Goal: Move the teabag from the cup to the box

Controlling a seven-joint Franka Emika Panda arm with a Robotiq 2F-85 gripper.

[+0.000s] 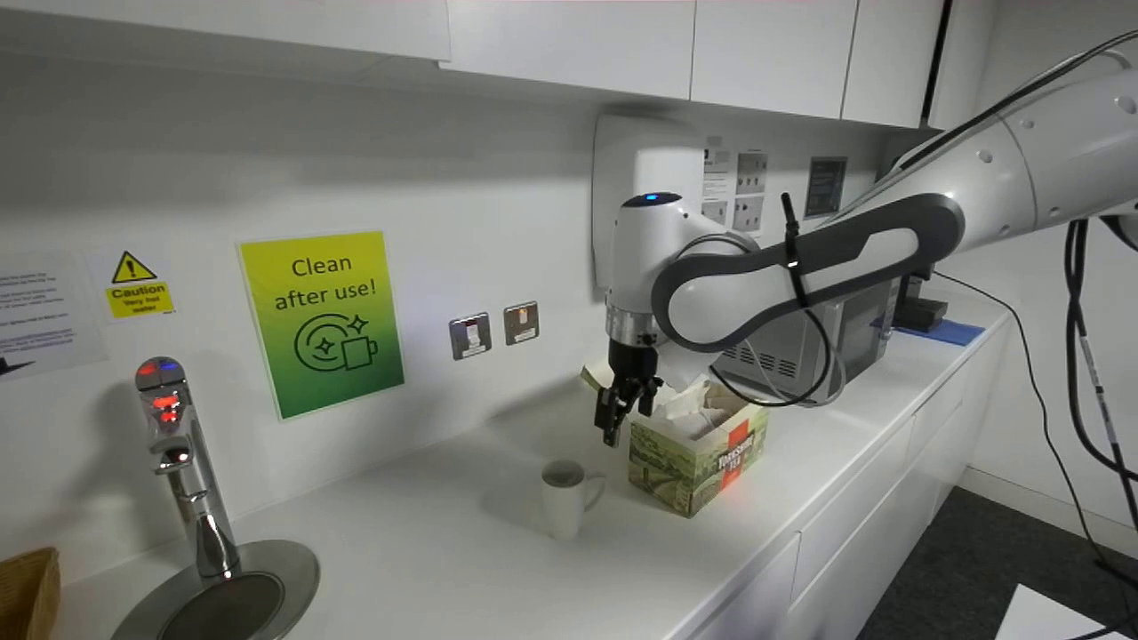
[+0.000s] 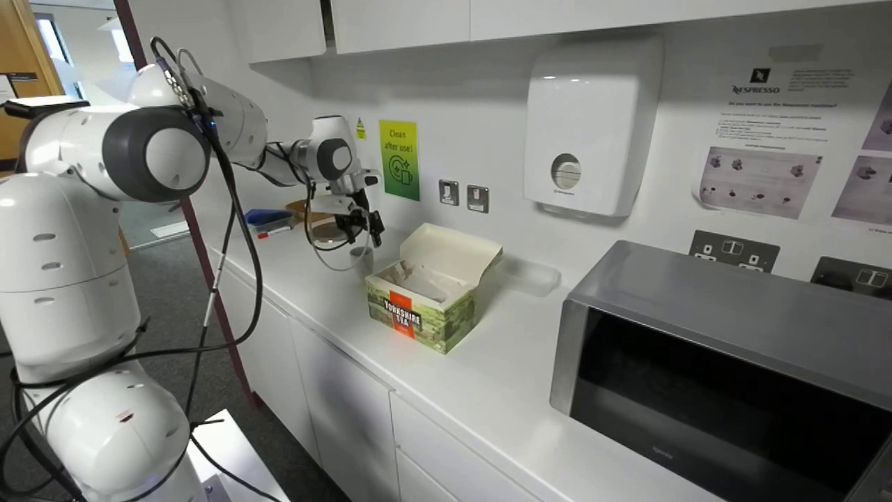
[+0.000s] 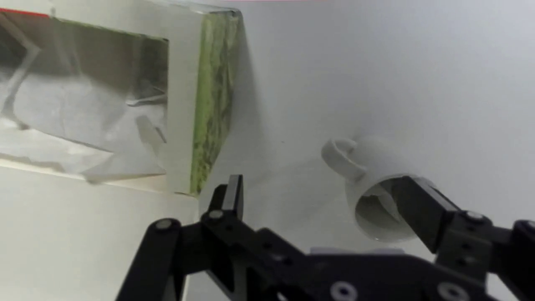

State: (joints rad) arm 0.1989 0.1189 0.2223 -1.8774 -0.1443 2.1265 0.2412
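The white cup (image 1: 562,511) stands upright on the counter and has a handle. It also shows in an exterior view (image 2: 361,262) and the wrist view (image 3: 378,154). A pale folded shape, likely the teabag (image 3: 387,205), lies inside the cup, partly hidden by a finger. The green and red box (image 1: 669,462) stands beside the cup with its lid open; it shows in an exterior view (image 2: 426,322) and the wrist view (image 3: 215,104). My gripper (image 1: 628,425) is open and empty, above the counter between cup and box. In the wrist view (image 3: 319,179) one finger overlaps the cup's mouth.
The wall stands behind the counter, with a white dispenser (image 2: 592,125) above. A grey microwave (image 2: 704,348) stands beyond the box. A clear plastic tray (image 2: 533,275) lies behind the box. A tap (image 1: 191,480) and round drain (image 1: 298,569) are on the cup's far side.
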